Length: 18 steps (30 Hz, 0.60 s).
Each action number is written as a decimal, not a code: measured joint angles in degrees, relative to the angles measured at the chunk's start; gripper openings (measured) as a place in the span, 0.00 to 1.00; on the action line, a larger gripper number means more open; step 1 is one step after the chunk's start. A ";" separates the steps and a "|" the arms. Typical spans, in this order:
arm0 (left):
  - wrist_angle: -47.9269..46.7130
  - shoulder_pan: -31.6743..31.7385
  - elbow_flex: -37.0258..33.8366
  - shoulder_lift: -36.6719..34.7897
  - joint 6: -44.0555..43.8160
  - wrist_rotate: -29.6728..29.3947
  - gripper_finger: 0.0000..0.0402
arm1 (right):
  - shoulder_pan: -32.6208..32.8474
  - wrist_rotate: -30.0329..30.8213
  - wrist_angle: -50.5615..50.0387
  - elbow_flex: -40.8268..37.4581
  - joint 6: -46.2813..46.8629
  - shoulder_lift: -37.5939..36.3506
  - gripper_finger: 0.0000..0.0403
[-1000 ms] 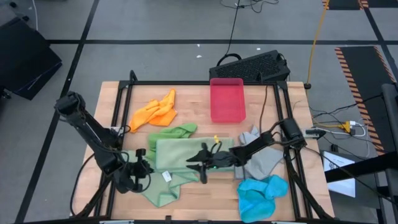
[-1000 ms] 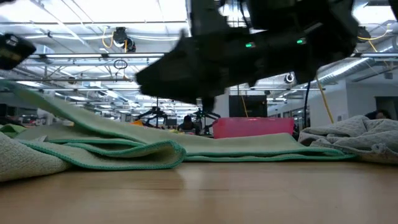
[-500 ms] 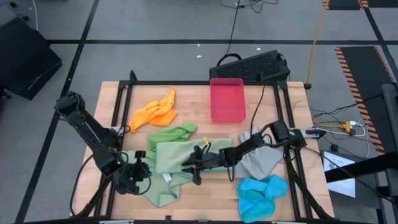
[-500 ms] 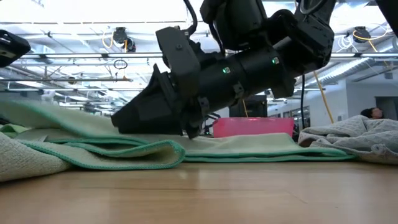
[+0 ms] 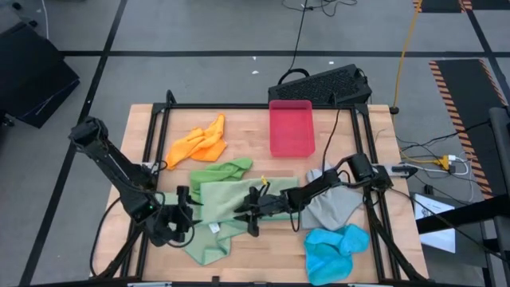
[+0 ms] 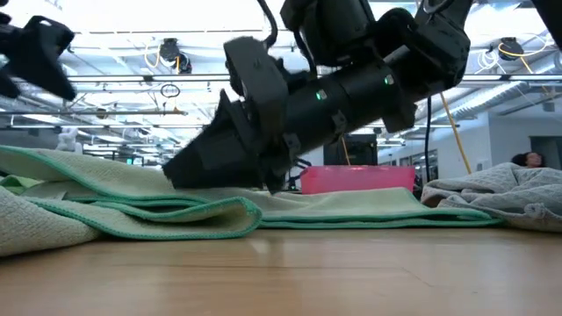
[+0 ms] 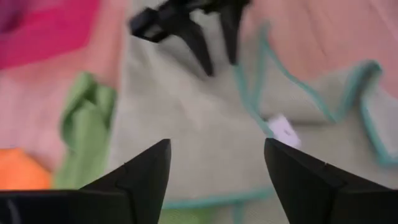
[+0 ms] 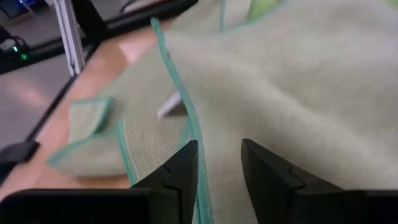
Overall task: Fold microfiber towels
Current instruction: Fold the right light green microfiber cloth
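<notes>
A pale sage green towel (image 5: pixel 227 203) with a teal hem lies partly folded on the table's near middle. A white tag (image 7: pixel 283 130) shows on it. My right gripper (image 5: pixel 245 213) reaches in from the right and stands open on the towel's upper layer. My left gripper (image 5: pixel 188 209) hovers open just off the towel's left edge, raised above it (image 6: pixel 39 48), with nothing between its fingers (image 7: pixel 214 168). A bright green towel (image 5: pixel 223 170), an orange one (image 5: pixel 199 142), a grey one (image 5: pixel 335 203) and a blue one (image 5: pixel 335 249) lie crumpled around it. My right gripper rests its open fingertips (image 6: pixel 176 175) on the sage towel's upper layer (image 8: pixel 261 93), slanting down from the table's right. The teal-hemmed edge (image 8: pixel 186 118) runs just beside one finger. Nothing is pinched between the fingers. The towel lies flat on the table under them.
A pink-red tray (image 5: pixel 291 127) stands at the far middle, with a black case (image 5: pixel 323 84) behind the table. A black frame rail (image 5: pixel 151 143) runs along the table's sides. Bare wood lies along the near edge (image 6: pixel 281 272).
My left gripper has opened, let go of the sage towel's left edge and risen a little. That raised edge has dropped onto the layers below. My right gripper has come down, tipped toward the table and set its tips on the towel's upper layer.
</notes>
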 joint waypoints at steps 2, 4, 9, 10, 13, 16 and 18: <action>-0.13 1.34 -0.30 -0.29 0.23 -2.66 0.64 | 0.44 1.87 0.41 0.01 -0.08 -1.00 0.29; -0.29 3.03 -1.46 -0.40 0.51 -5.45 0.61 | 1.26 4.78 1.53 0.02 -1.08 -1.49 0.29; -0.22 9.51 -6.08 -0.35 -2.92 -5.28 0.54 | 3.65 13.48 2.22 0.02 -2.56 -1.41 0.29; -0.14 10.61 -6.80 -0.35 -4.61 -4.80 0.54 | 4.03 15.16 2.26 0.02 -2.94 -1.41 0.29; -0.20 13.23 -8.01 -0.32 -7.89 -3.47 0.53 | 4.70 17.98 2.35 0.02 -3.62 -1.40 0.29; -0.19 14.84 -7.61 -0.32 -6.67 -3.33 0.56 | 4.92 18.21 2.46 0.02 -3.02 -1.39 0.29; 0.20 15.45 -7.06 -1.00 -5.07 -2.72 0.59 | 5.15 18.30 2.44 0.02 -2.75 -1.39 0.29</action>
